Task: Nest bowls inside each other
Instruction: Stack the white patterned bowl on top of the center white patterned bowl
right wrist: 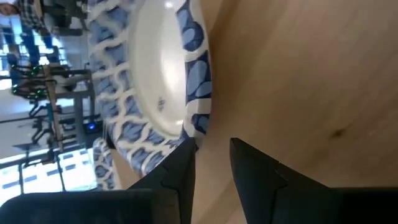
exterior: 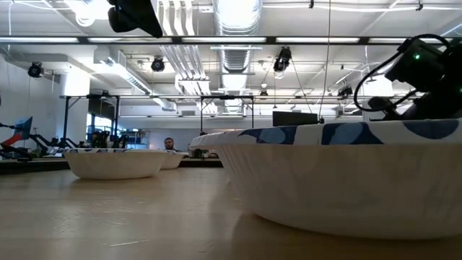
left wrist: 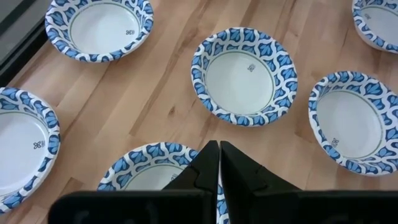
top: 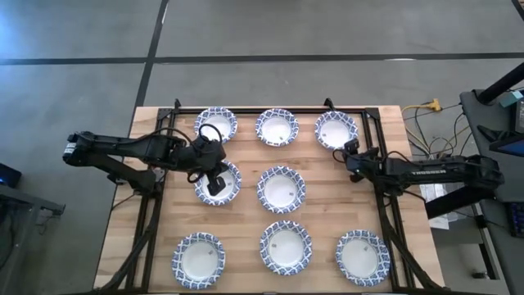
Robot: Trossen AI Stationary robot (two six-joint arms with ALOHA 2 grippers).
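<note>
Table [top: 319, 205]: light wood, framed by a dark rail.
Bowls: eight, white inside, blue lattice rims, laid in three rows, all apart, none nested.
Far row: far-left bowl [top: 216, 124], far-middle bowl [top: 276, 127], far-right bowl [top: 336, 129].
Middle row: mid-left bowl [top: 214, 185], centre bowl [top: 281, 188]; third spot on the right bare.
Near row: near-left bowl [top: 198, 259], near-middle bowl [top: 285, 246], near-right bowl [top: 363, 256].
Left gripper [top: 215, 182]: over the mid-left bowl, reaching in from the left; in the wrist view fingers [left wrist: 205, 168] pressed together, tips above that bowl's rim [left wrist: 149, 155], nothing pinched.
Right gripper [top: 350, 153]: just near of the far-right bowl, arm stretching in from the right; in the wrist view fingers [right wrist: 180, 165] slightly apart, one at the bowl's rim [right wrist: 196, 93], the other over bare wood; rim not gripped.
Low view: one bowl [exterior: 346, 173] close up, another [exterior: 115, 162] farther off on the left.
</note>
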